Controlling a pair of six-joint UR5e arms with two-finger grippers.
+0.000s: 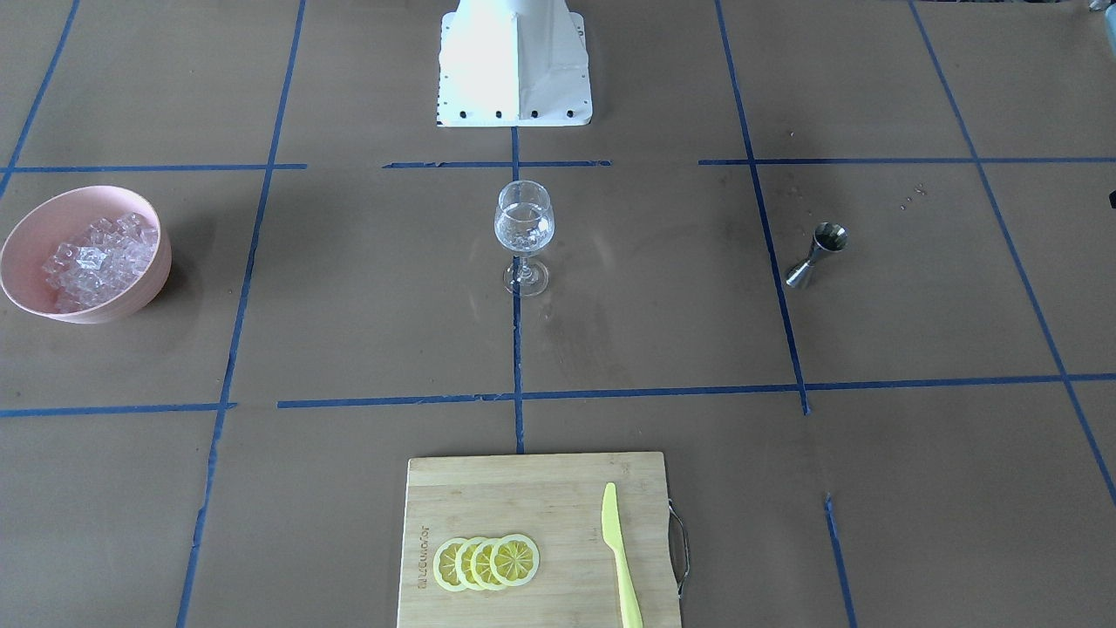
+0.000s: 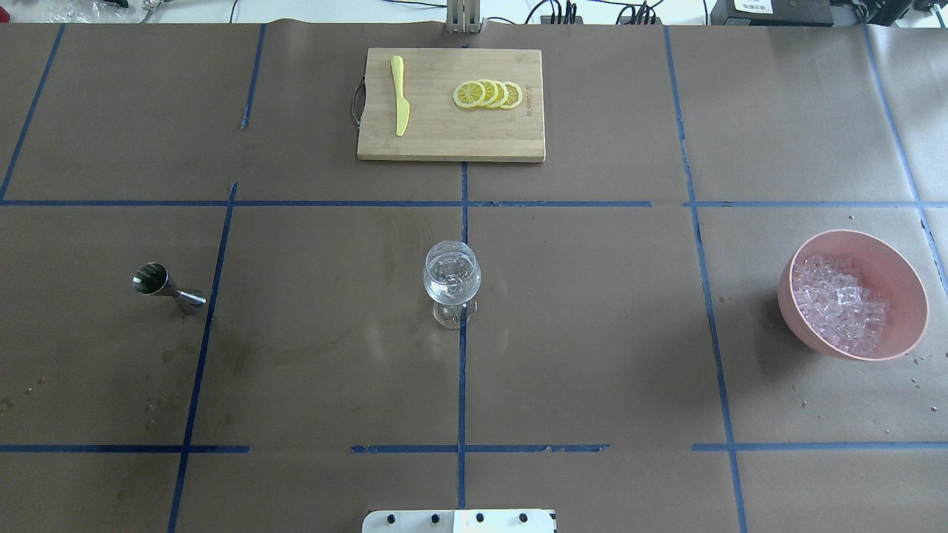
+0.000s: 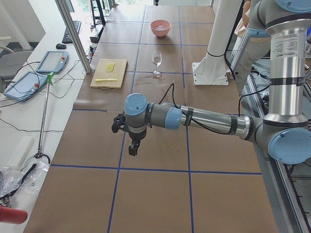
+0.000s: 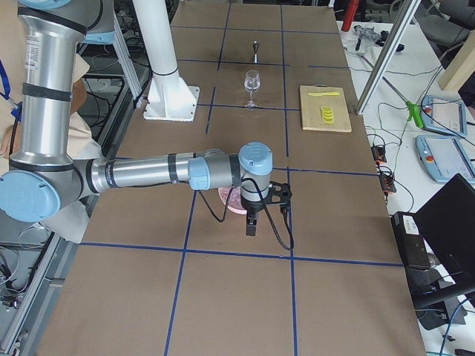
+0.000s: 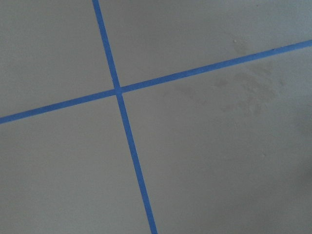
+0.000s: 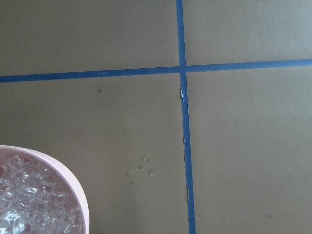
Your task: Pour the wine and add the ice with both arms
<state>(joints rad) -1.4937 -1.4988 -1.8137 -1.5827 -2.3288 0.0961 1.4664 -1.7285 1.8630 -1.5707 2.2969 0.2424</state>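
Flanking the glass (image 1: 523, 228): bowl (image 1: 35, 218) of ice (image 1: 96, 262), jigger (image 1: 815, 255).

In the overhead view, your brown-papered table (image 2: 592, 333), gridded with blue tape (image 2: 463, 385), carries: wine glass (image 2: 452, 281) at centre; cutting board (image 2: 444, 133) at 12 o'clock; pink bowl (image 2: 889, 263) at 3; steel jigger (image 2: 167, 287) at 9; white pedestal (image 2: 459, 520) at 6. Small droplets (image 6: 141, 168) lie near the bowl.

Brown worktop (image 2: 592, 333), blue tape grid (image 2: 555, 203). Pink bowl (image 2: 905, 285), clear whitish ice (image 2: 840, 303). Pale bamboo cutting board (image 2: 444, 137) with yellow lemon slices (image 2: 489, 94) and a lime-yellow knife (image 2: 400, 96). Shiny steel jigger (image 2: 167, 285), white pedestal (image 1: 514, 70).
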